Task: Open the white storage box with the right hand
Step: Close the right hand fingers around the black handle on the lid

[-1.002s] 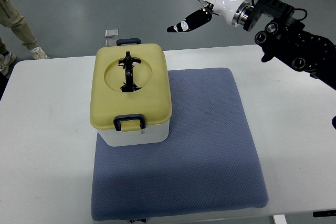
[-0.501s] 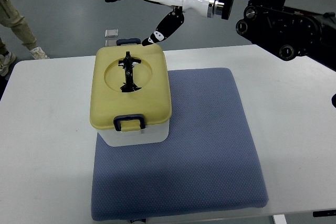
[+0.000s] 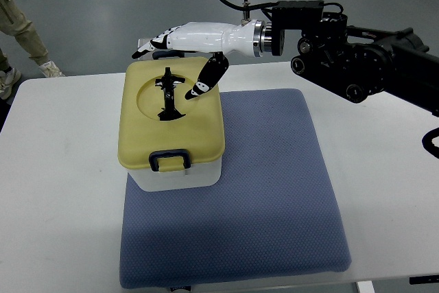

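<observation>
The white storage box (image 3: pixel 177 175) stands on the left part of a blue mat (image 3: pixel 267 190), its yellow lid (image 3: pixel 140 132) closed, with a black handle (image 3: pixel 167 95) folded in the round recess and a dark latch (image 3: pixel 169 161) at the front. My right hand (image 3: pixel 171 60) reaches in from the right, hovering over the lid's far edge. Its fingers (image 3: pixel 147 47) are spread out to the left and the thumb (image 3: pixel 204 80) hangs down over the lid's right side. It holds nothing. The left arm is out of sight.
A white table (image 3: pixel 62 190) carries the mat. My right arm's black forearm (image 3: pixel 357 66) spans the upper right. A person's leg and shoe (image 3: pixel 31 39) stand on the floor at the upper left. A small object (image 3: pixel 147 42) lies on the floor behind the box.
My right hand has swung left and come down, from high at the upper right to just over the box lid's far edge, fingers still spread.
</observation>
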Controlling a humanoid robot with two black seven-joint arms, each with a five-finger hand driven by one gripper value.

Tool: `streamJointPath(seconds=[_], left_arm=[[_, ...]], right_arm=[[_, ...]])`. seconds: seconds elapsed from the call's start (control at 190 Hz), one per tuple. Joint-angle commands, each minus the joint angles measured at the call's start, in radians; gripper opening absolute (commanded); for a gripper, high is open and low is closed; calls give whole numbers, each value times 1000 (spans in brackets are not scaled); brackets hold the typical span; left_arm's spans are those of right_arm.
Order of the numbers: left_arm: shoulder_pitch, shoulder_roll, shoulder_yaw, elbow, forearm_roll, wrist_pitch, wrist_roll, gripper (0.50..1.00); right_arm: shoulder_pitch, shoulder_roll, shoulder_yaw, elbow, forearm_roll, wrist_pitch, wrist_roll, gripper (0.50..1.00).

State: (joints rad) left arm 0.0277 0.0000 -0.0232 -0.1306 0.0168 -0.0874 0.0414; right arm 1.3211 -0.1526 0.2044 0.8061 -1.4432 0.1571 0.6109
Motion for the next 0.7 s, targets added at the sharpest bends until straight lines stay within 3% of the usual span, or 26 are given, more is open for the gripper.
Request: streamJointPath(seconds=[0.0, 0.206, 0.696], left_arm=[[0, 0, 0, 2, 0, 0, 0, 1000], [-2, 0, 0, 5, 0, 0, 0, 1000], [-2, 0, 0, 6, -1, 0, -2, 1000]], right_arm=[[6, 10, -2, -5, -19, -2, 0, 921], [7, 28, -2, -24, -31, -28, 0, 901], [7, 62, -2, -70, -111, -70, -26, 789]])
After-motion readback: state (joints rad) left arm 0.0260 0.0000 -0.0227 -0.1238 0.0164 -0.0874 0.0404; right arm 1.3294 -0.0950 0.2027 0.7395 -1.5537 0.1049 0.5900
